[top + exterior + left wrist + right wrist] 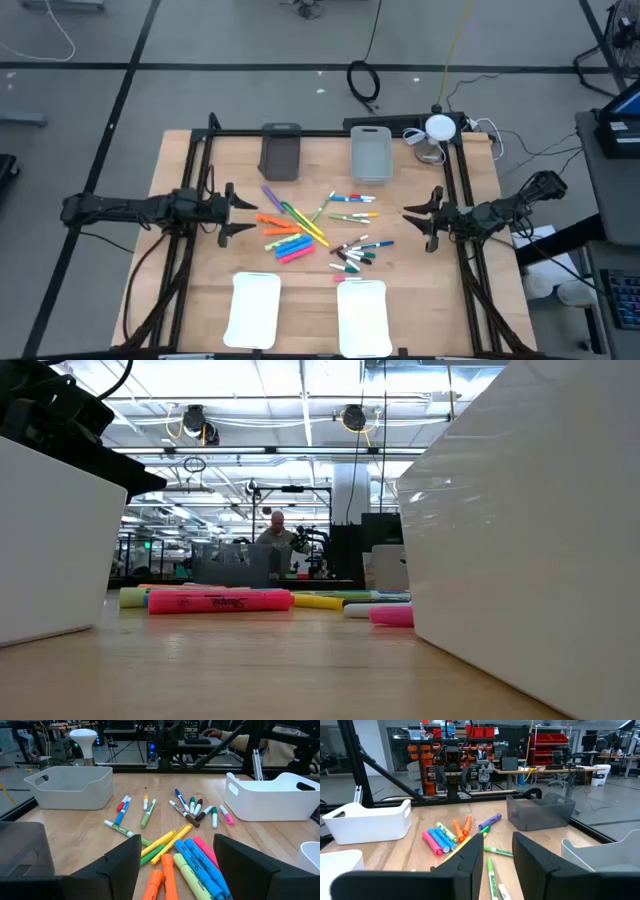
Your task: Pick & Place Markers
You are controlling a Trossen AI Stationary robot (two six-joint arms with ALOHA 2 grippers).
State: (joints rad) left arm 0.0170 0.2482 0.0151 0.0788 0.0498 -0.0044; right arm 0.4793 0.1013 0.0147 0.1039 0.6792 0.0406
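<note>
At centre of the high frame, on the desk (200, 290): markers (300, 232), loose heap, none yet sorted. Chunky barrels at centre-left, thin white-barrelled ones at centre-right. Judged light, rigid, smooth, prone to rolling; best taken across mid-barrel, singly. 2 grey bins (281, 152) above, 2 white trays (254, 310) below. Left tool (240, 212) at the heap's left edge, released, jaws spread, empty. Right tool (420, 222) at right, jaws parted, holding nothing.

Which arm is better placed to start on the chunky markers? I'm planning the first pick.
Left. Its open left pincer faces the chunky markers closely; the right pincer sits nearer the thin markers.
</note>
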